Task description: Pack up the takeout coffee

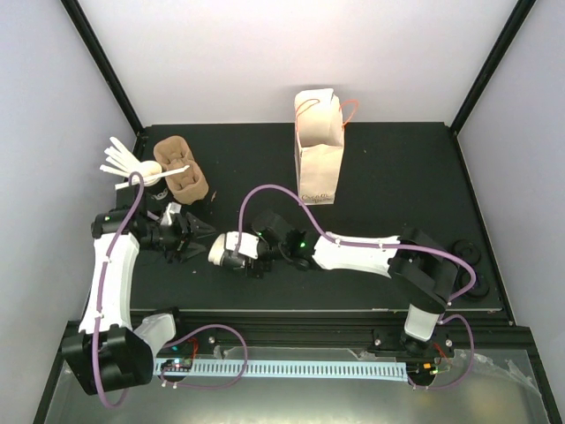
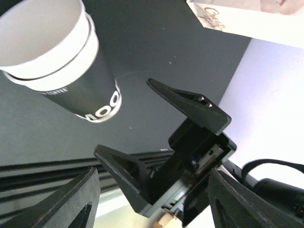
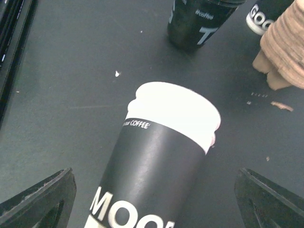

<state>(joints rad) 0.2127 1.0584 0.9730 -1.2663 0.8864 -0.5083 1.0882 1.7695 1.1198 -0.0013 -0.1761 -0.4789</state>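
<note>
A black takeout coffee cup [image 3: 156,175] with white "MOOD" lettering lies tilted between my two grippers. Its far end [image 2: 40,38] is white and stepped in two rims. My right gripper [image 3: 154,176] is open around the cup's base end, with a gap between each finger and the cup. In the top view that gripper [image 1: 243,254] reaches left to the white cup end [image 1: 225,250]. My left gripper [image 2: 151,175] is open and empty, facing the right gripper's spread fingers [image 2: 183,97]. Further back stand two more black cups [image 3: 199,21], [image 3: 266,14].
A brown pulp carrier [image 1: 181,168] and a cup of white stirrers [image 1: 132,163] sit at the back left. A paper bag [image 1: 318,146] stands upright at the back centre. Round black lids [image 1: 466,254] lie near the table's right edge.
</note>
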